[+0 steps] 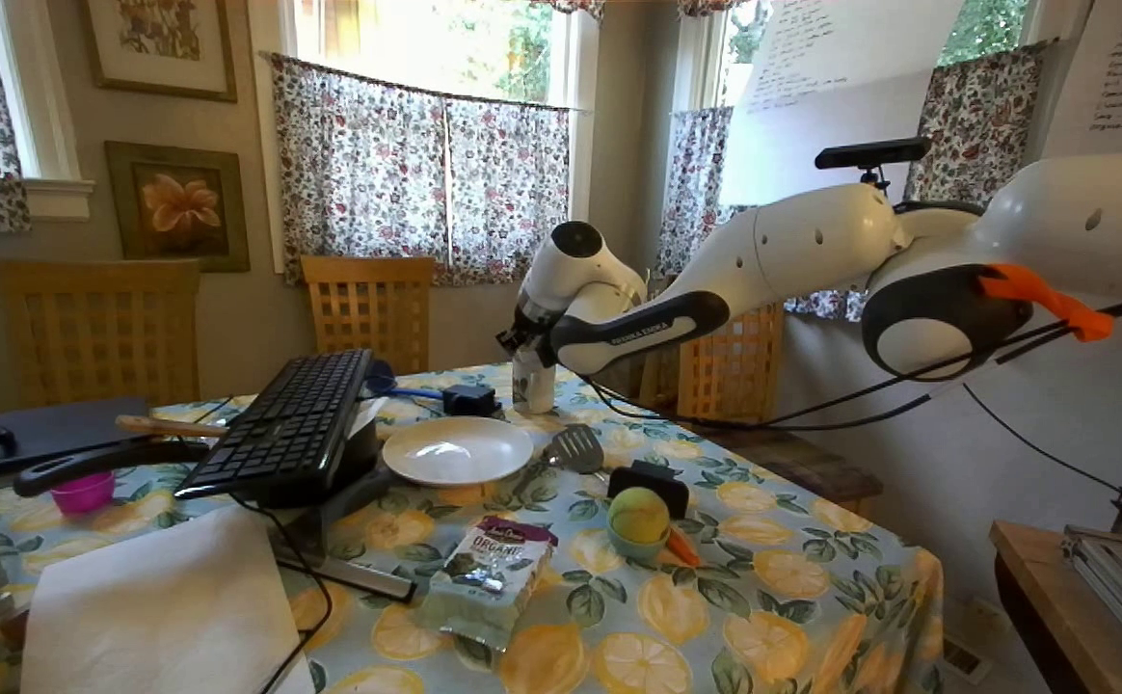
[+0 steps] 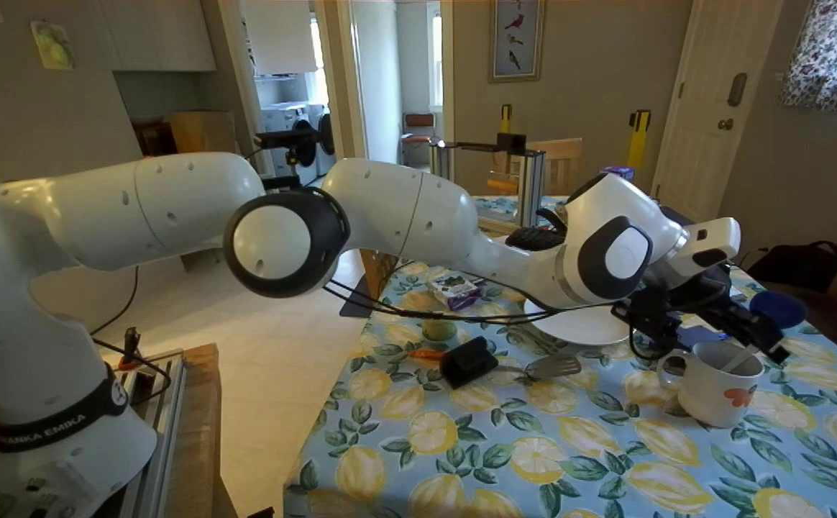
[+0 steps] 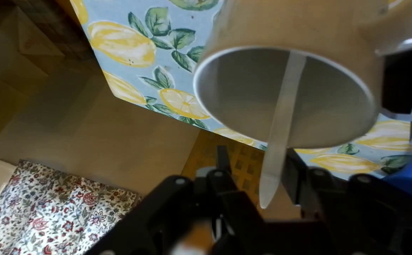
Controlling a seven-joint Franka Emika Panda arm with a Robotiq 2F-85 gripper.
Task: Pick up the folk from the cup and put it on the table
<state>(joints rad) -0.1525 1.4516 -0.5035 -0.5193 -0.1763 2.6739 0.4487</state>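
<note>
The cup is a white mug (image 2: 713, 396) with an orange-red mark, upright on the lemon-printed table (image 2: 490, 460). In an exterior view the same cup (image 1: 536, 387) stands beneath the arm's wrist. A pale, flat handle, the fork (image 3: 280, 134), leans out over the cup's rim; whatever end lies deep inside is hidden. My gripper (image 3: 258, 161) is at the rim with its jaws apart. Between them is the fork's free end, close to the right finger (image 3: 292, 170) and with a gap to the left one. Whether it touches the right finger I cannot tell.
A white plate (image 1: 458, 450), a slotted spatula (image 1: 575, 449) and a black block (image 2: 467, 362) lie near the cup. A blue utensil (image 2: 778, 309) is just behind the gripper. Farther off are a keyboard (image 1: 281, 424) and a snack bag (image 1: 494, 578).
</note>
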